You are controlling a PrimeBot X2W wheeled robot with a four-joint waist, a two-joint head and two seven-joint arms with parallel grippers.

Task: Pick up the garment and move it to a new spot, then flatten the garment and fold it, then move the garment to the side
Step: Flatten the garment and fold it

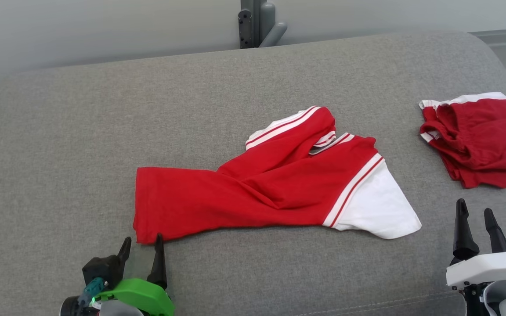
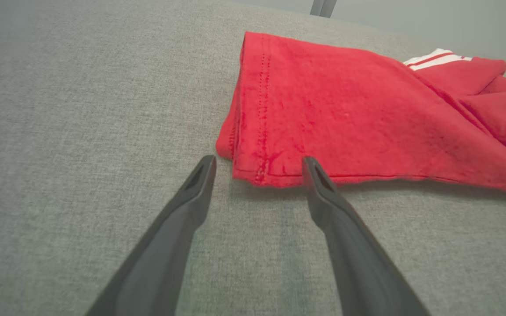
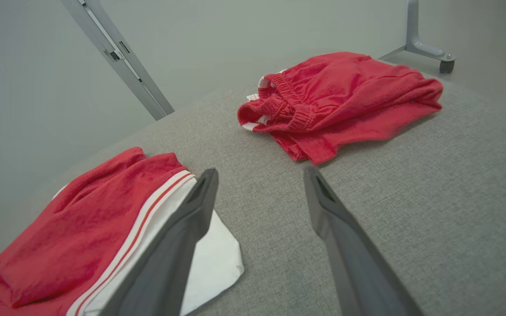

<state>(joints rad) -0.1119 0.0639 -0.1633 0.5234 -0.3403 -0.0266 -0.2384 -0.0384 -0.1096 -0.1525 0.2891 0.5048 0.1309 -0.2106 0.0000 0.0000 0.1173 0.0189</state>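
Shirt lies twisted mid-bench, not yet flat. Left fingers wide, tips either side of hem corner, likely placed to pinch and pull it straight. Right fingers wide, empty, near white sleeve. Shorts folded at right, well apart

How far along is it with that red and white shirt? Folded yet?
Not yet. The shirt lies on the grey padded surface, apparently put down there, but twisted and rumpled. Both claws are open and empty: the left claw sits at the hem corner, the right claw off to the right of the white sleeve. Flattening, folding and moving it aside are left. Red shorts lie bundled at the right.
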